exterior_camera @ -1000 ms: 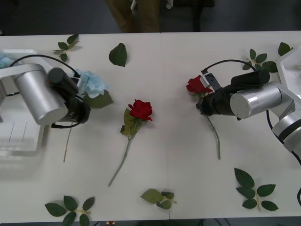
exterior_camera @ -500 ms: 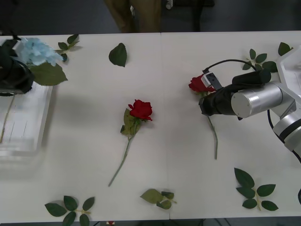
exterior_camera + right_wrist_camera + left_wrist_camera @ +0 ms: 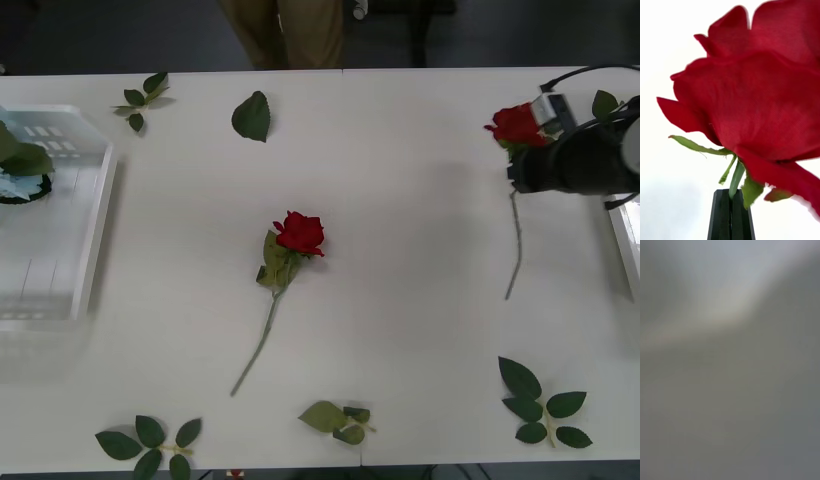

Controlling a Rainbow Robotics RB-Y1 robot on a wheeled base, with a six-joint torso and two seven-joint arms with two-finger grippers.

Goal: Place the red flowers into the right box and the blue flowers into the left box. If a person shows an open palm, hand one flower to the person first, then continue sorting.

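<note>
Surface: white, matte surface, scattered with green leaf sprigs.
Left box: slotted white plastic left box; a blue flower is partly seen at its far-left edge.
Right box: glossy rim of the right box is seen at the surface's right end.
Carried rose: a velvety red rose is lifted beside the right box by the right gripper, black fingers pinched on its thin stem.
Remaining: one rose is left lying mid-surface.
Left gripper: fingers cannot be told.

The rose in the middle of the white table is deep red with a green stem and leaves, and the rose at the right gripper has the same red head and green stem, held between black fingers. The left box is white, with a pale blue flower and a dark green leaf at its far edge. Scattered leaf sprigs are dark green.
</note>
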